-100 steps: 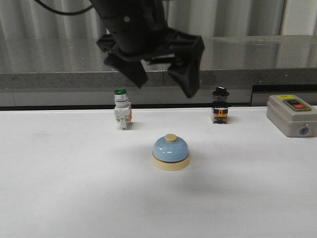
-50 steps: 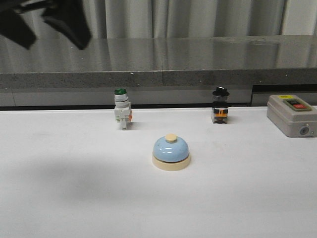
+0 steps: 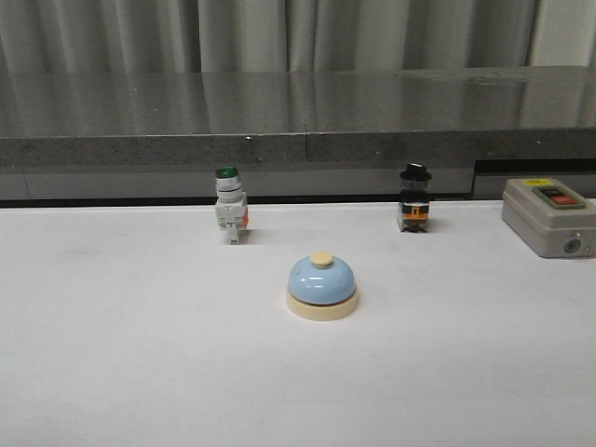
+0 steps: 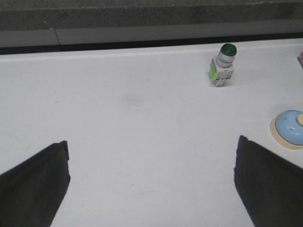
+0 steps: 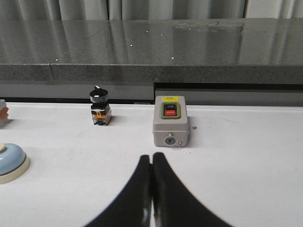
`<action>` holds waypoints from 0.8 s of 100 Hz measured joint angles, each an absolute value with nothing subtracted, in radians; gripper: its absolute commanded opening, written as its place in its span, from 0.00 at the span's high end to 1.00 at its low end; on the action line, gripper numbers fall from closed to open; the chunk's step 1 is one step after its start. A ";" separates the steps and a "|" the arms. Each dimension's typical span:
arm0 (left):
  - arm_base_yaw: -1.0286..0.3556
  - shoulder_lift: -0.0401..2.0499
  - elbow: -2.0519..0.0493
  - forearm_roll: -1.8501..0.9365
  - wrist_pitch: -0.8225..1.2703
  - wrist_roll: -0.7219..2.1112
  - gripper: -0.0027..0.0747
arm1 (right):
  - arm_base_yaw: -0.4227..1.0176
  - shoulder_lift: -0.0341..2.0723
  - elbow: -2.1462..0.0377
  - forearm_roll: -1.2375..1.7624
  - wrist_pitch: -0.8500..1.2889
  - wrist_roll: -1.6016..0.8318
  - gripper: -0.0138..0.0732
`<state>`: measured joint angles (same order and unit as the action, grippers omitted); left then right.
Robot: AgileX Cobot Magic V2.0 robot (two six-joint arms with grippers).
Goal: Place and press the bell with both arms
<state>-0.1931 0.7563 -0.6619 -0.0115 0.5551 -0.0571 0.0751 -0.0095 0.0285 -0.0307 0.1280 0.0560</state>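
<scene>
The light-blue bell point(image 3: 321, 286) with its cream base and button stands on the white table, near the middle. It shows at the edge of the left wrist view point(image 4: 289, 128) and of the right wrist view point(image 5: 10, 161). My left gripper point(image 4: 151, 161) is open wide and empty over bare table, apart from the bell. My right gripper point(image 5: 151, 160) is shut with nothing between its fingers, in front of the grey switch box. Neither arm shows in the front view.
A green-capped white switch point(image 3: 229, 215) stands behind the bell to the left, also in the left wrist view point(image 4: 223, 71). A black-knobbed switch point(image 3: 414, 197) stands behind to the right. A grey on/off box point(image 3: 548, 217) sits at the far right. A dark stone ledge point(image 3: 298, 140) runs along the back.
The open left gripper that hung over the bell swung up and to the left and has left the front view. The bell has not moved.
</scene>
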 measured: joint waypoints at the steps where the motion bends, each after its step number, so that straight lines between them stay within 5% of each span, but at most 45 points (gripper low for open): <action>1: -0.193 0.748 -0.659 -0.012 0.555 -0.057 0.16 | 0.075 -0.010 0.029 -0.031 0.128 0.056 0.91; 13: -0.193 0.614 -0.622 -0.012 0.555 -0.057 0.31 | 0.075 -0.010 0.029 -0.031 0.128 0.056 0.91; 45: -0.193 0.488 -0.603 -0.012 0.557 -0.058 0.99 | 0.075 -0.010 0.029 -0.031 0.128 0.056 0.91; 80: -0.193 0.484 -0.603 -0.012 0.557 -0.058 0.99 | 0.075 -0.010 0.029 -0.031 0.128 0.056 0.91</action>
<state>-0.1931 0.4845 -0.6034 -0.0115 0.5572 -0.0577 0.0751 -0.0095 0.0285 -0.0307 0.1280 0.0560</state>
